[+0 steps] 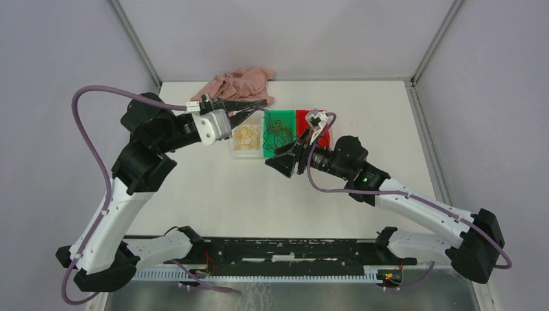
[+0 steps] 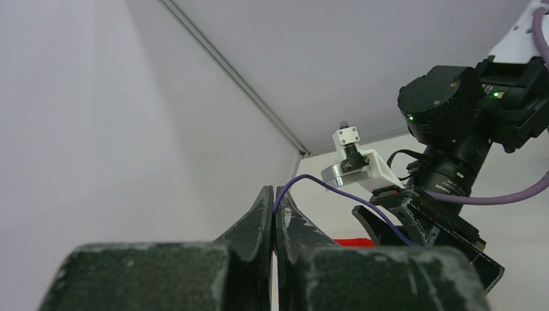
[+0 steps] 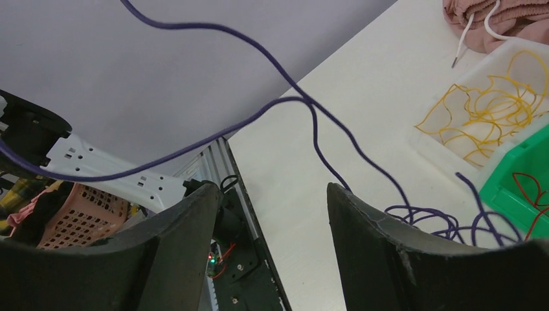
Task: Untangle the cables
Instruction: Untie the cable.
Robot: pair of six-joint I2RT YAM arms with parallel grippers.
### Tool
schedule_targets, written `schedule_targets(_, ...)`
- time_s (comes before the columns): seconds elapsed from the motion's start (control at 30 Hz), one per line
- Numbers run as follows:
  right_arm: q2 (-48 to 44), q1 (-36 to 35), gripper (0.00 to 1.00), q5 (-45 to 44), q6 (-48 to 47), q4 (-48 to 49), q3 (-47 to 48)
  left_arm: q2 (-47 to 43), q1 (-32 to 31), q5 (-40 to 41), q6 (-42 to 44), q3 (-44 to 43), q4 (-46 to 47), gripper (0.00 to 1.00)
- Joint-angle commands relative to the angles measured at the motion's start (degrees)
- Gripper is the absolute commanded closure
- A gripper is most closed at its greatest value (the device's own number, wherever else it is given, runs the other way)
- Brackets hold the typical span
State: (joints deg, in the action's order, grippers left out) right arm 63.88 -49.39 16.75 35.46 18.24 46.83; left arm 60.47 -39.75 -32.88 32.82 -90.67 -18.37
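The top view looks down from above and behind both arm bases, far enough back to hold the whole worktop [image 1: 213,194], the left tool [image 1: 261,104] and the right tool [image 1: 285,157]. The left wrist camera sits close behind the left tool and faces along its closed fingers [image 2: 256,220], tilted up past the tips toward the right arm's wrist [image 2: 447,123] and the enclosure wall [image 2: 97,116]. The right wrist camera sits close behind the right tool, looking out between its spread fingers [image 3: 188,227] over the worktop. Both wrist views share the purple cable [image 2: 311,177] ahead of the tools. The top and right wrist views share the clear tray [image 3: 434,152] beside the right tool.
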Motion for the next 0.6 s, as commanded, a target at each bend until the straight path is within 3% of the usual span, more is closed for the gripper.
schedule_targets(0.0,-0.32,0.13,0.31,1.04,0.0,0.59,3.31,-0.97,-0.18,-3.02,-0.66,-0.51,-0.09,0.97)
schedule_targets(0.17,-1.44,0.4,0.32,-1.37,-0.7,-0.6,2.69,-1.01,-0.2,-3.85,-0.91,-0.35,-0.17,0.97)
schedule_targets(0.4,-2.33,2.51,0.33,8.85,-0.17,-5.53,5.77,-1.35,-0.25,-3.07,-0.41,-0.04,-0.15,0.97)
schedule_targets(0.57,-6.62,4.76,0.32,10.46,-2.28,-9.96,6.81,-2.03,-0.24,-3.42,-0.38,0.69,-0.4,0.97)
